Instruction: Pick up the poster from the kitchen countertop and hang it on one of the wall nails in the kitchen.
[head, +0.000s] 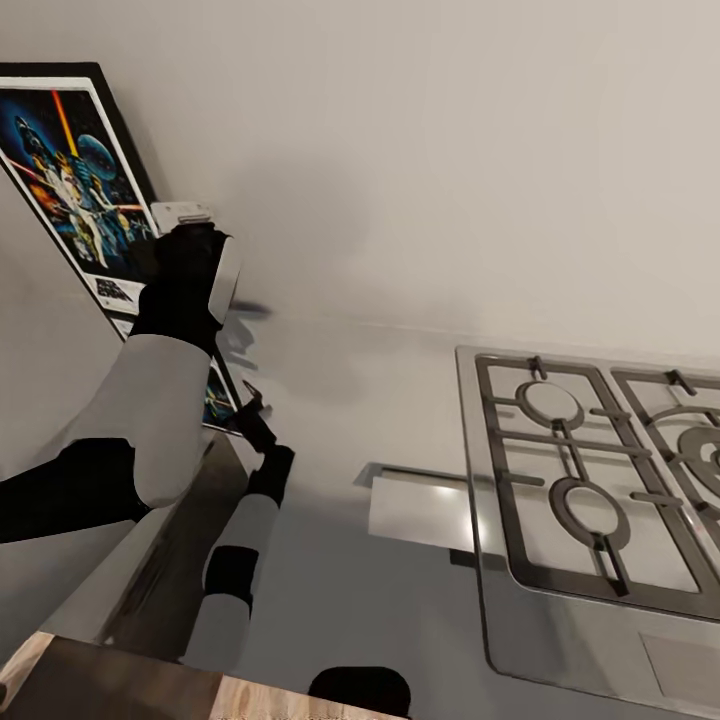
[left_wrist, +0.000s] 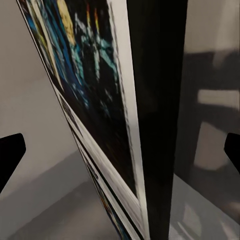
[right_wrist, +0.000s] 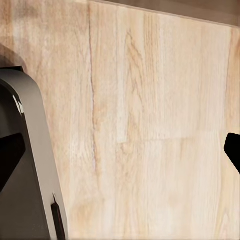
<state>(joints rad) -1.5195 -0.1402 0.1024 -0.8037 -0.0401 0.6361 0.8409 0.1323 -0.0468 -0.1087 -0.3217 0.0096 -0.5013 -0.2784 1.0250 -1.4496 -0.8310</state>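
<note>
The poster (head: 70, 170) is being propped on the bench (head: 330, 400) against the wall, directly ahead of the left claw (head: 185, 225); the hob (head: 600, 480) is being seen well to its right.

I see a glossy printed poster (head: 75, 180) in a matt black frame, a smooth grey countertop (head: 350, 400), a brushed steel hob (head: 600, 500) and a pale grained wood floor (right_wrist: 150, 125).

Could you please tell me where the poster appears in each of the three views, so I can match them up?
Head view: the poster stands at the upper left, leaning by the wall, partly behind the left arm.
Left wrist view: it fills the middle, seen edge-on and close, between the jaws' dark tips.
Right wrist view: not in it; wooden floor there.
Shared landmark: the poster's black frame, in the head and left wrist views.
</note>
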